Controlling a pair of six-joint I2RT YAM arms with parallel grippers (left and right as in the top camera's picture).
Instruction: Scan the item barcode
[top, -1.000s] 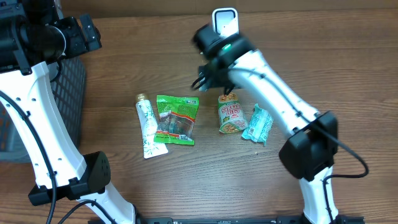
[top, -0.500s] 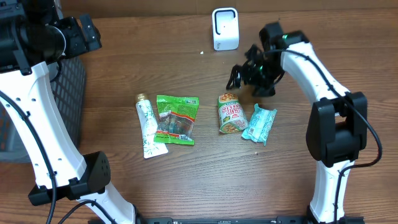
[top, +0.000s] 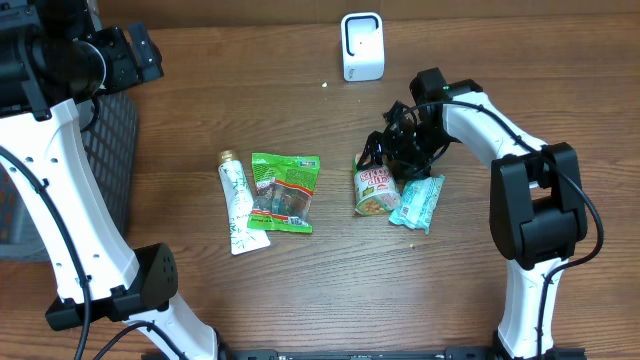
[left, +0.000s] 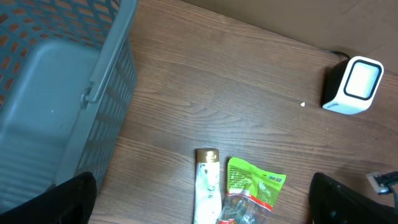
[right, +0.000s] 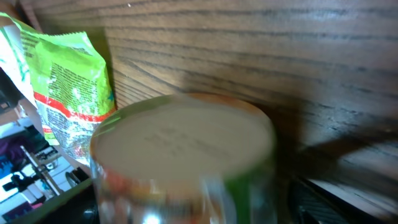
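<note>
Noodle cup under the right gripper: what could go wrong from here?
1. The cup lies on its side, so it may roll off when the open right gripper closes on it.
2. The teal packet lies close beside the cup; a finger might snag it too.
3. The cup's barcode shows in no view, so it may end up facing away from the scanner after a lift.
</note>
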